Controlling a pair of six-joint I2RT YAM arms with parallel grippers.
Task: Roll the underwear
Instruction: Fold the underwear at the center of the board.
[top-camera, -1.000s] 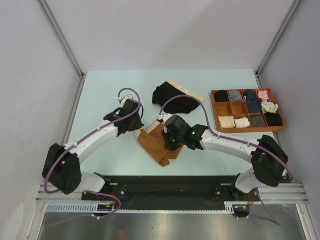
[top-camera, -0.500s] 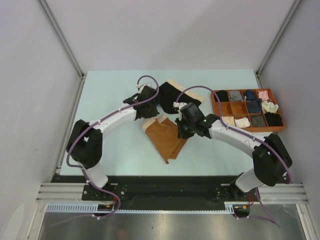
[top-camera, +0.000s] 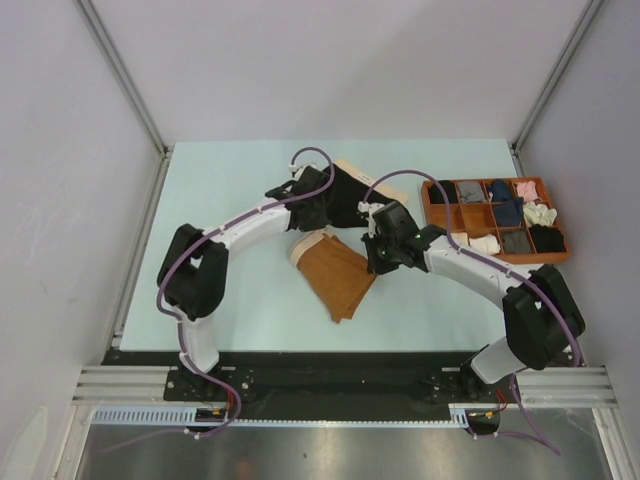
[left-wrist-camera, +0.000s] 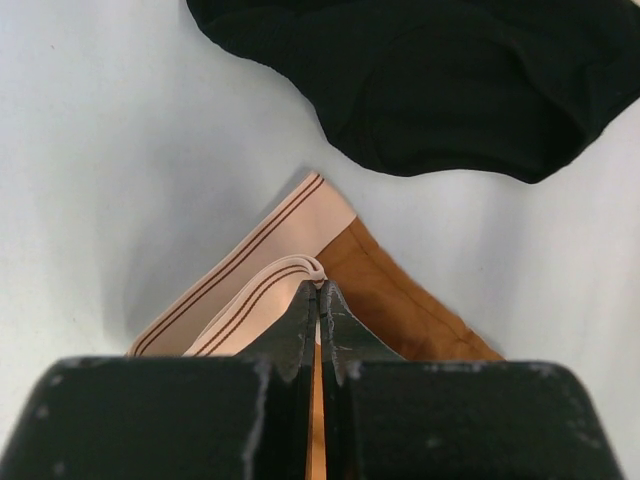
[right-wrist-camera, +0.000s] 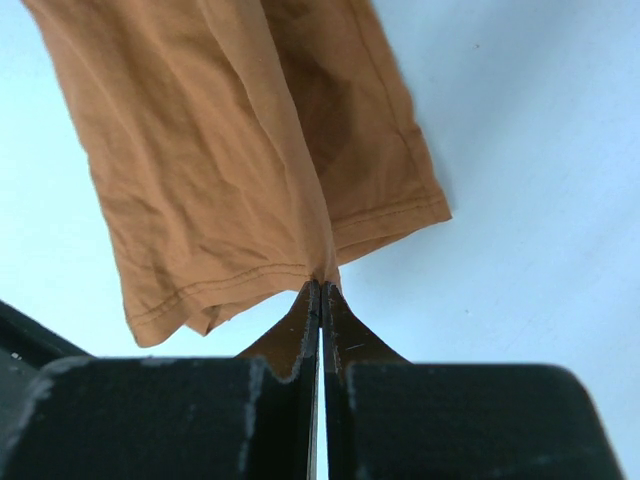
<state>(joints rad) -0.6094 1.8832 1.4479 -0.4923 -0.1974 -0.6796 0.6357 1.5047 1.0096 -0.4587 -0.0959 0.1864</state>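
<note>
The brown briefs (top-camera: 335, 275) lie near the middle of the table (top-camera: 220, 200), with the waistband (left-wrist-camera: 250, 280) toward the far edge. Both claws have hold of them.

The left claw (left-wrist-camera: 320, 295) is squeezed tight on a fold of the waistband, with no gap between its fingers. The right claw (right-wrist-camera: 320, 288) is squeezed tight too. It pinches a bit of the brown cloth at the side nearer the right edge, and the cloth bunches into creases that run to the pinch.

The black briefs (left-wrist-camera: 450, 90) lie in a heap just behind, closer to the far edge. A strip of bare table shows between them and the brown waistband.

I think the briefs are very light and soft. They look floppy, so they will sag and crumple when picked up, and they will not stay flat by themselves. They should not break or slip much. The waistband looks thicker and firmer than the rest, so it is a good place to hold. The hems at the leg holes look good too. A pinch in the thin middle will only make a bunch.

A brown tray (top-camera: 500, 258) sits by the right edge, split into little boxes. Along its far row are a black bundle (top-camera: 443, 190), a grey one (top-camera: 470, 188), a dark blue one (top-camera: 503, 200) and a pink one (top-camera: 527, 187). The two left boxes of the middle row look empty. The near row holds pale, grey and black bundles, and the right arm hides part of one.
</note>
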